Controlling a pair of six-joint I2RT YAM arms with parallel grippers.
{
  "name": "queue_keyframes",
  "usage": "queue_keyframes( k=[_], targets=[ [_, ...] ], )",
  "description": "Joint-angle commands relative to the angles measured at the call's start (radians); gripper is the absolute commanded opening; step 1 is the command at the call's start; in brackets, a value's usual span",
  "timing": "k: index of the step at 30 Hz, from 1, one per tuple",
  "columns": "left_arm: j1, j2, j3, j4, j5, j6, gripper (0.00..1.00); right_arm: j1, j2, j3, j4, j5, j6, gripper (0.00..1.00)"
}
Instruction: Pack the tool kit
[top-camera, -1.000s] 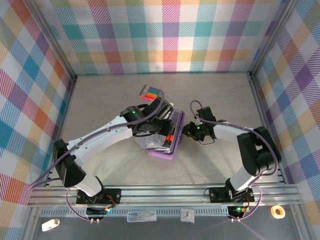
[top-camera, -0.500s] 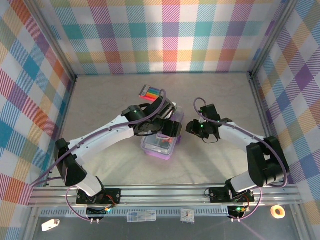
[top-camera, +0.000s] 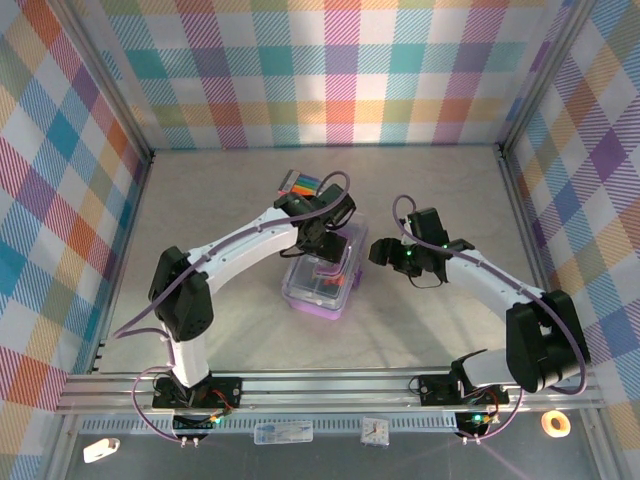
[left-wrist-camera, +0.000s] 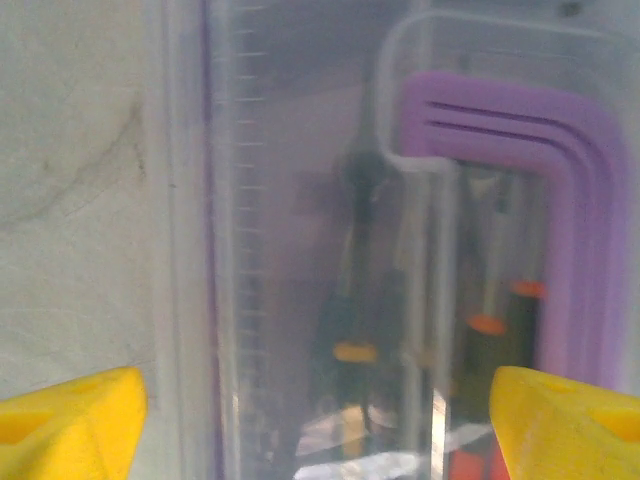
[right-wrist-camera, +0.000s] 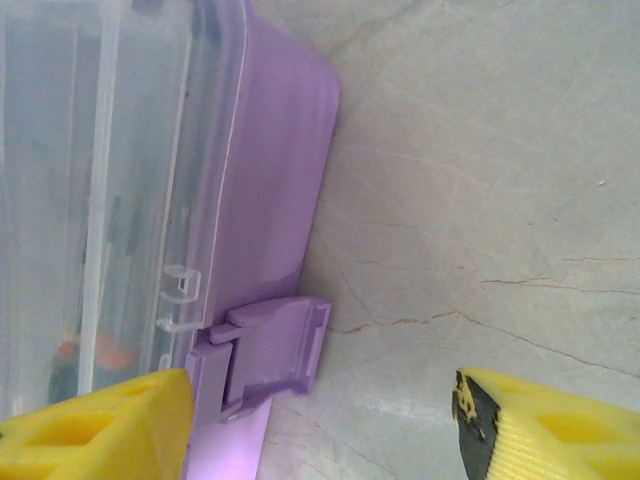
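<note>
Where pastel plaid walls enclose a pale, veined counter, the kit sits at frame centre: purple base, clear lid down, orange-banded screwdrivers dim inside. The left tool, over its upper end, and the right tool, just right of it, both gape wide and empty.

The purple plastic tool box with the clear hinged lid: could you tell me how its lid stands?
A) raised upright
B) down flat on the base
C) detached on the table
B: the right wrist view shows the clear lid down on the purple base.
</note>
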Motion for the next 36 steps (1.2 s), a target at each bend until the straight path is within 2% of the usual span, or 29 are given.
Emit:
queue_keyframes(
  k=[1, 4, 9, 15, 29, 36],
  targets=[
    [0.031, -0.005, -0.021, 0.003, 0.003, 0.021, 0.85, -0.007, -0.005, -0.019, -0.009, -0.073, -0.029, 0.70],
    [0.053, -0.005, -0.059, 0.033, 0.037, 0.014, 0.79, -0.011, 0.002, -0.026, 0.026, -0.125, -0.023, 0.70],
    [0.090, -0.026, -0.158, 0.078, 0.032, -0.007, 0.70, -0.012, 0.043, -0.059, 0.161, -0.271, 0.031, 0.71],
    [0.160, -0.084, -0.333, 0.155, 0.050, -0.034, 0.64, -0.012, 0.073, -0.086, 0.284, -0.348, 0.085, 0.72],
    [0.259, -0.107, -0.472, 0.243, 0.103, -0.041, 0.59, -0.010, 0.157, -0.110, 0.580, -0.492, 0.220, 0.80],
    [0.279, -0.131, -0.497, 0.266, 0.130, -0.050, 0.59, -0.008, 0.261, -0.074, 0.695, -0.536, 0.279, 0.83]
  ],
)
